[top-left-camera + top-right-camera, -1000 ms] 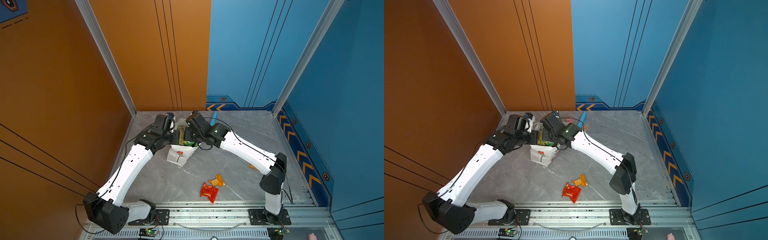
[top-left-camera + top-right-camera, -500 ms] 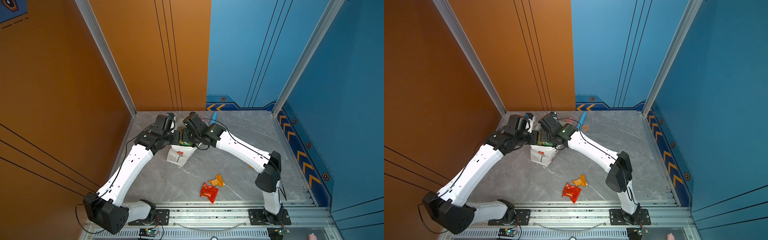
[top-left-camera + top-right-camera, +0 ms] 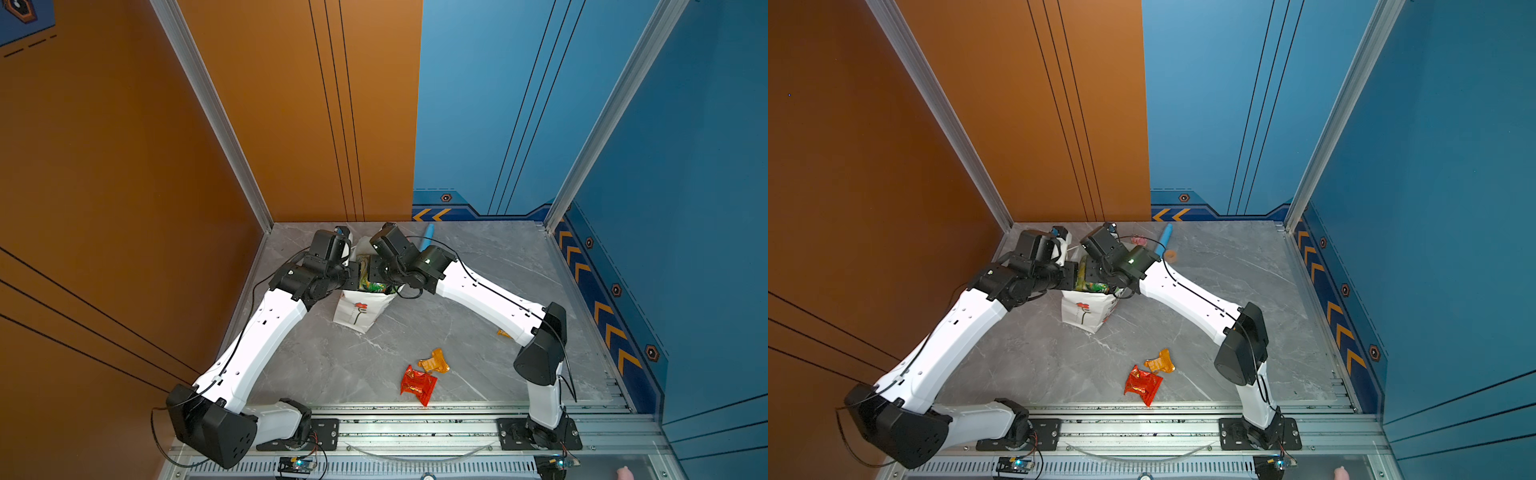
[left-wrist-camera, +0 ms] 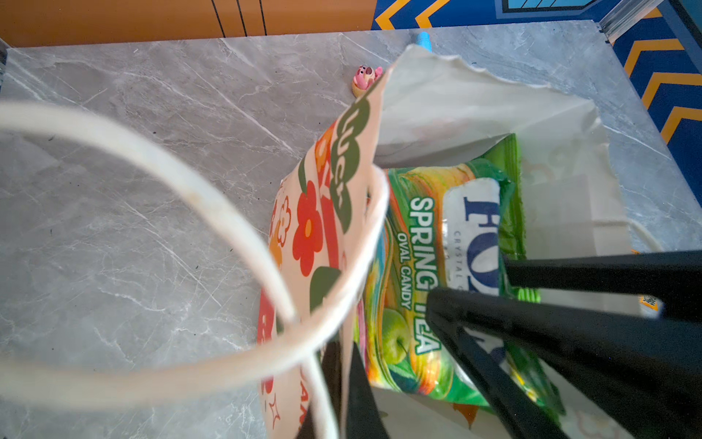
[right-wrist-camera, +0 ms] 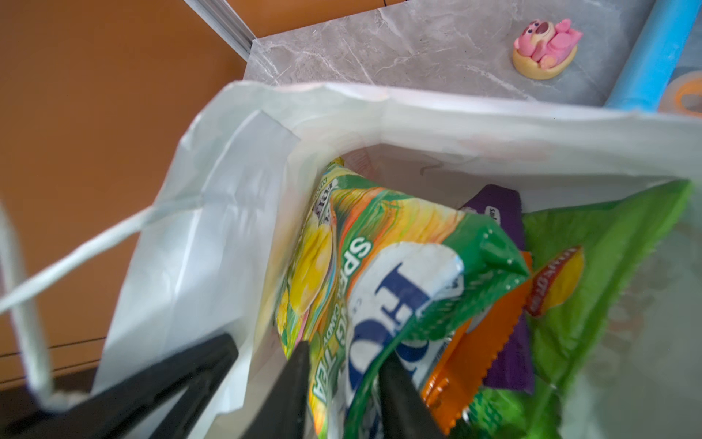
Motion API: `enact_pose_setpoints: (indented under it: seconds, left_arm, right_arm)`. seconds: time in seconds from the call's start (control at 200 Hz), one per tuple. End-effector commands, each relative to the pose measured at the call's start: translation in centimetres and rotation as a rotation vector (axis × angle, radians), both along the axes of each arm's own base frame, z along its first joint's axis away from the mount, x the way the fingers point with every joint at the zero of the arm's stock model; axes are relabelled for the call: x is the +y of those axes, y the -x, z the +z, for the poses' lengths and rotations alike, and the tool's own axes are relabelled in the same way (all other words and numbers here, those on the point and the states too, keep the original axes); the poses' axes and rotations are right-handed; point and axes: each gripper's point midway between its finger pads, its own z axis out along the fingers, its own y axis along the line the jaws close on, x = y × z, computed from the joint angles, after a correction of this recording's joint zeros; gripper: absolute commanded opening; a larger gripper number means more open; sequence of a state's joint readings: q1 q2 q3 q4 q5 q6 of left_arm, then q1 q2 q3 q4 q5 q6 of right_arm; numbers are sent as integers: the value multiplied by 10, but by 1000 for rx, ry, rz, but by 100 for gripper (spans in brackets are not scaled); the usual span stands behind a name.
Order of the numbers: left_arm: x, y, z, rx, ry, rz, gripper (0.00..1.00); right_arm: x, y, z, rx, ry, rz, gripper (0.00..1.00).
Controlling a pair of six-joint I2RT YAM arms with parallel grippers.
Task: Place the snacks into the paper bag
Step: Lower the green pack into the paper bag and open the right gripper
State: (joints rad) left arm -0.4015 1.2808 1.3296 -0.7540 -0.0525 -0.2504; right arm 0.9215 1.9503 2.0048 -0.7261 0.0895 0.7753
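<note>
The paper bag (image 3: 357,309) (image 3: 1084,311) stands upright at the back left of the table. My left gripper (image 3: 353,270) (image 4: 343,365) is shut on its near wall (image 4: 357,213), holding the mouth wide. My right gripper (image 3: 374,270) (image 5: 342,365) reaches inside, jaws apart, with the green FOX'S packet (image 5: 380,266) (image 4: 418,243) loose between its fingers (image 5: 300,380). Beneath that packet lie an orange packet (image 5: 482,342), a purple pack (image 5: 501,213) and a large green chip bag (image 5: 607,243). A red packet (image 3: 417,384) (image 3: 1142,384) and a small orange packet (image 3: 434,361) (image 3: 1160,362) lie on the table near the front.
Behind the bag lie a blue tube (image 3: 1165,239) (image 5: 645,53), a small pink toy (image 3: 1138,240) (image 5: 545,45) and an orange ring (image 3: 1170,255). A scrap of orange (image 3: 503,333) shows under the right forearm. The orange wall stands close on the left.
My right gripper has pushed a little further into the bag with the green FOX'S packet, and its jaws have parted. The left gripper has kept its hold on the bag's wall.
</note>
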Motion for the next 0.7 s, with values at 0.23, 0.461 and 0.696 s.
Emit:
enact_pose_setpoints:
  seconds: [0.23, 0.461, 0.696]
  left_arm:
    - [-4, -5, 24, -100, 14, -15, 0]
    - [-3, -5, 24, -102, 8, -11, 0]
    - [-1, -6, 23, -99, 4, -5, 0]
  right_arm:
    - [-34, 17, 59, -81, -59, 33, 43]
    - [-69, 29, 90, -169, -74, 26, 41]
    - [-130, 36, 91, -220, -67, -71, 41]
